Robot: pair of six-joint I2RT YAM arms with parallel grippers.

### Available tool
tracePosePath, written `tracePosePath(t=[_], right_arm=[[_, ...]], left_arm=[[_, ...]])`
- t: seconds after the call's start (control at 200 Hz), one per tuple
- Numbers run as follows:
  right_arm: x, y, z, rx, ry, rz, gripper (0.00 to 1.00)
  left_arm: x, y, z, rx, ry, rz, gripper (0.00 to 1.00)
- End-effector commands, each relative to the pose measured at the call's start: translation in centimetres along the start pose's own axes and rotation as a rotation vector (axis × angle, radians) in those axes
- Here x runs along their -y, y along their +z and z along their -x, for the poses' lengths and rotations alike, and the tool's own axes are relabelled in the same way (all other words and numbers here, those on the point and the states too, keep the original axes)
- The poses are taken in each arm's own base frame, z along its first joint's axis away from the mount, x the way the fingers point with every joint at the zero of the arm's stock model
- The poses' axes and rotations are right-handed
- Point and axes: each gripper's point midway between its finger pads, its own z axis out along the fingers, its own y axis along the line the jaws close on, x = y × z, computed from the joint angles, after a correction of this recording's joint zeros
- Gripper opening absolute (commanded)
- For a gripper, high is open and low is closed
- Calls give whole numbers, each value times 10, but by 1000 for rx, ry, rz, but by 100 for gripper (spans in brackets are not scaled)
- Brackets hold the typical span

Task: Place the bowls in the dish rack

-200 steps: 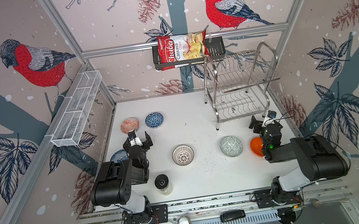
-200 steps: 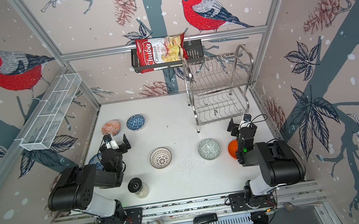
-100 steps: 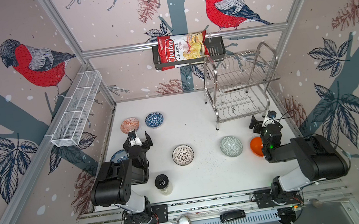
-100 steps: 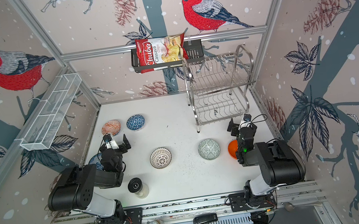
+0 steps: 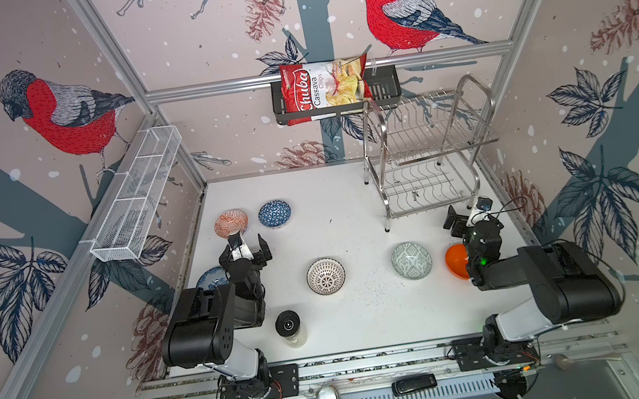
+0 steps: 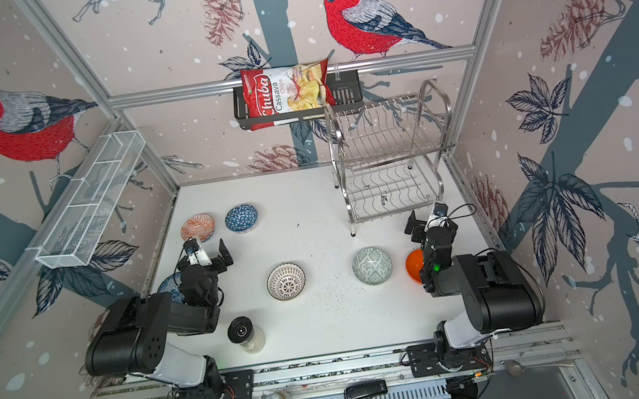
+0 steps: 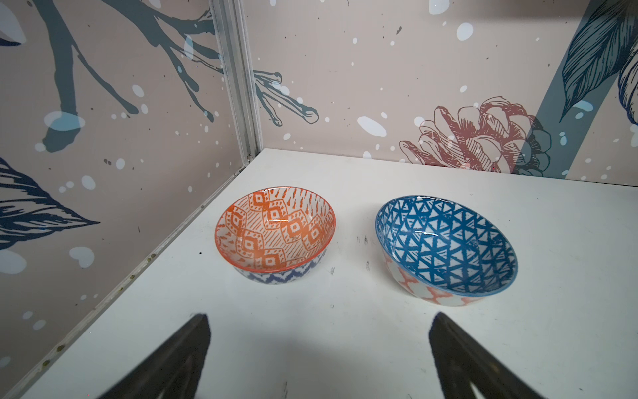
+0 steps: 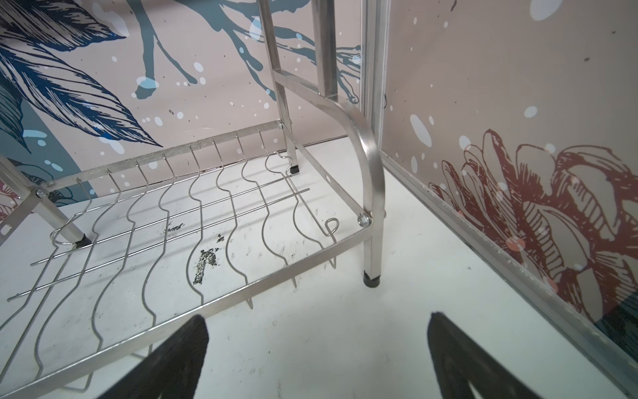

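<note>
Low in a top view, the dotted bowl [image 5: 326, 276], grey-green bowl [image 5: 411, 260] and orange bowl [image 5: 456, 262] (partly under the right arm [image 5: 563, 281]) sit on the bench [image 5: 366, 316]. Mid-frame, left end effector [image 5: 248, 241] and right end effector [image 5: 466, 209] gape released. Upper right stands the dish rack [image 5: 426, 132].

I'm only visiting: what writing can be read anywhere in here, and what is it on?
"Chuba": large white script on the red chip bag in the black basket.
"Cassava Chips": beside it, on the same bag.
Other small print on the bag: too small to read.
The red-orange bowl and blue triangle bowl bear patterns only, no words.
</note>
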Motion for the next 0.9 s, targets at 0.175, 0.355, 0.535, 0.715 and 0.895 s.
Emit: tracePosePath(t=[0.175, 0.355, 0.535, 0.715, 0.895], right_arm=[[21, 6, 46, -24, 52, -184, 100], [39, 4, 58, -91, 88, -362, 100], [53, 8, 37, -237, 173, -504, 100], [42, 8, 41, -306, 192, -440, 100], [18, -8, 54, -329, 243, -300, 100]], left_arm=[[-11, 11, 28, -20, -18, 90, 99], [-22, 2, 50, -13, -39, 148, 99], [-12, -1, 50, -132, -100, 98, 99], [-5, -8, 58, -213, -223, 72, 99], [-13, -16, 63, -250, -307, 168, 99]])
